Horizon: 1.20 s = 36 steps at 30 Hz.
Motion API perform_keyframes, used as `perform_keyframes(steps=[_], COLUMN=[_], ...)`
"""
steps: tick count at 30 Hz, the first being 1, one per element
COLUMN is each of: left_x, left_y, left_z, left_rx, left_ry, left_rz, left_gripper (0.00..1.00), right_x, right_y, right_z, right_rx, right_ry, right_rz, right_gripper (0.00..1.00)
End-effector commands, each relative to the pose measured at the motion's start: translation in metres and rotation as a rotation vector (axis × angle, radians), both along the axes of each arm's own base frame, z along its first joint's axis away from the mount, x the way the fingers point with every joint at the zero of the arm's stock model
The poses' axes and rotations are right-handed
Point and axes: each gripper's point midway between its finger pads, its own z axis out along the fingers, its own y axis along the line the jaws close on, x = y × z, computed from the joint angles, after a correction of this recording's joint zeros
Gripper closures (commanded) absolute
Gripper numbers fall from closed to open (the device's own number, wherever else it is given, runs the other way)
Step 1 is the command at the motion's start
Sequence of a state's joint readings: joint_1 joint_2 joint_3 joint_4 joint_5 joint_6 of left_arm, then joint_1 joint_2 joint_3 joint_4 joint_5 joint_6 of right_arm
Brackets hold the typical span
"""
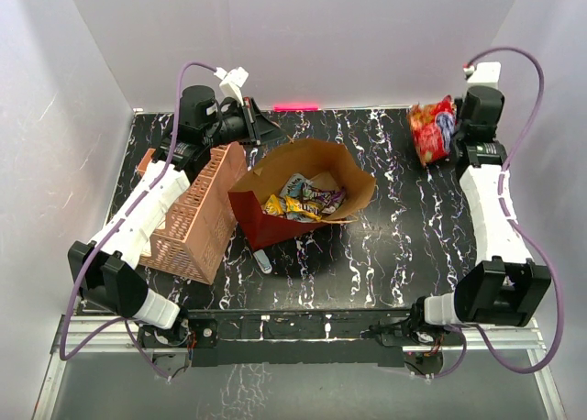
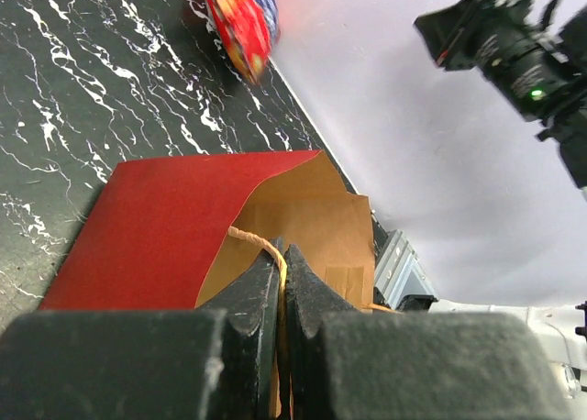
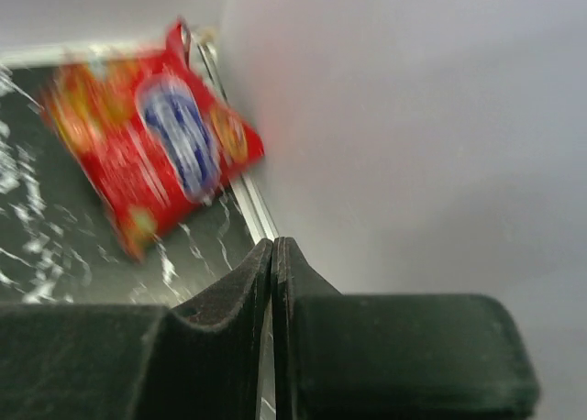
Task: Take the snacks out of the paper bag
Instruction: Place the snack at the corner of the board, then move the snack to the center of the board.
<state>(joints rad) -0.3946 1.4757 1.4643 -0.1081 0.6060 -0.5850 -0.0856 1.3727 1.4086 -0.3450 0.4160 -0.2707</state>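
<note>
Snacks lie in the paper bag mid-surface, at 8 o'clock from my right tool; the cookie bag stands out beside that tool. Left wrist: my left tool pinches the bag's handle. Right wrist: my right tool is pressed together, empty, with the cookie bag at 11 o'clock.

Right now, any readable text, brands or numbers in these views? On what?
No text is legible in any view.
Blue logo on the cookie bag: blurred, unreadable.
Print on the candy packets inside the paper bag: too small to read.
The paper bag itself: no print visible.
</note>
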Motion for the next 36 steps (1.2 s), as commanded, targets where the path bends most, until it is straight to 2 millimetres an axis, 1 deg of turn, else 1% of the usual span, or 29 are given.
perform_keyframes(steps=[1, 2, 3, 4, 5, 7, 9, 10, 11, 12, 15, 18, 20, 21, 23, 24, 25, 26, 28, 31, 32, 35, 36], left_x=[-0.021, -0.021, -0.022, -0.022, -0.022, -0.022, -0.023, -0.024, -0.025, -0.026, -0.031, -0.036, -0.038, -0.040, -0.044, -0.045, -0.046, -0.048, -0.050, -0.055, -0.056, -0.057, -0.062], left_y=[0.004, 0.004, 0.003, 0.003, 0.002, 0.000, -0.001, -0.001, 0.000, 0.000, 0.001, 0.001, 0.001, 0.001, -0.003, -0.004, -0.005, -0.005, -0.007, -0.010, -0.011, -0.011, -0.009], left_z=[0.038, 0.038, 0.037, 0.037, 0.036, 0.034, 0.032, 0.032, 0.031, 0.030, 0.027, 0.024, 0.022, 0.020, 0.018, 0.017, 0.016, 0.017, 0.019, 0.017, 0.016, 0.013, 0.020], left_rx=[-0.045, -0.046, -0.048, -0.049, -0.051, -0.057, -0.065, -0.066, -0.066, -0.067, -0.072, -0.074, -0.071, -0.072, -0.072, -0.070, -0.065, -0.062, -0.059, -0.057, -0.054, -0.050, -0.056], left_ry=[-0.094, -0.091, -0.088, -0.084, -0.082, -0.072, -0.067, -0.067, -0.066, -0.066, -0.053, -0.039, -0.029, -0.022, -0.013, -0.012, -0.010, -0.010, -0.007, 0.003, 0.008, 0.024, 0.009], left_rz=[-0.044, -0.048, -0.051, -0.054, -0.061, -0.071, -0.076, -0.079, -0.079, -0.077, -0.087, -0.096, -0.100, -0.103, -0.115, -0.122, -0.123, -0.126, -0.134, -0.152, -0.153, -0.152, -0.152], left_gripper=[1.00, 1.00, 1.00, 1.00, 1.00, 1.00, 1.00, 1.00, 1.00, 1.00, 1.00, 1.00, 1.00, 1.00, 1.00, 1.00, 1.00, 1.00, 1.00, 1.00, 1.00, 1.00, 1.00], right_x=[-0.012, -0.012, -0.011, -0.008, -0.003, 0.003, 0.014, 0.021, 0.029, 0.039, 0.070, 0.098, 0.115, 0.124, 0.137, 0.144, 0.151, 0.158, 0.174, 0.196, 0.202, 0.212, 0.215], right_y=[-0.030, -0.030, -0.023, -0.013, 0.003, 0.023, 0.035, 0.037, 0.039, 0.041, 0.044, 0.042, 0.041, 0.042, 0.044, 0.045, 0.045, 0.046, 0.049, 0.048, 0.046, 0.037, 0.034], right_z=[-0.036, -0.049, -0.063, -0.072, -0.079, -0.089, -0.097, -0.100, -0.104, -0.107, -0.112, -0.123, -0.134, -0.153, -0.168, -0.174, -0.179, -0.187, -0.194, -0.207, -0.214, -0.240, -0.246], right_rx=[0.076, 0.104, 0.132, 0.163, 0.221, 0.330, 0.405, 0.440, 0.463, 0.486, 0.585, 0.696, 0.812, 0.874, 0.992, 1.041, 1.088, 1.108, 1.128, 1.163, 1.177, 1.228, 1.248], right_ry=[-0.031, -0.025, -0.009, 0.004, 0.005, -0.017, -0.039, -0.048, -0.049, -0.050, -0.094, -0.175, -0.234, -0.235, -0.303, -0.354, -0.396, -0.408, -0.448, -0.482, -0.478, -0.484, -0.494], right_rz=[-0.069, -0.042, 0.002, 0.058, 0.133, 0.204, 0.242, 0.240, 0.252, 0.260, 0.263, 0.216, 0.168, 0.133, 0.077, 0.063, 0.047, 0.027, 0.009, -0.017, -0.039, -0.138, -0.169], right_gripper=[0.93, 0.93, 0.93, 0.93, 0.93, 0.93, 0.92, 0.81, 0.67, 0.58, 0.38, 0.25, 0.21, 0.20, 0.14, 0.08, 0.03, 0.02, 0.02, 0.02, 0.02, 0.02, 0.03])
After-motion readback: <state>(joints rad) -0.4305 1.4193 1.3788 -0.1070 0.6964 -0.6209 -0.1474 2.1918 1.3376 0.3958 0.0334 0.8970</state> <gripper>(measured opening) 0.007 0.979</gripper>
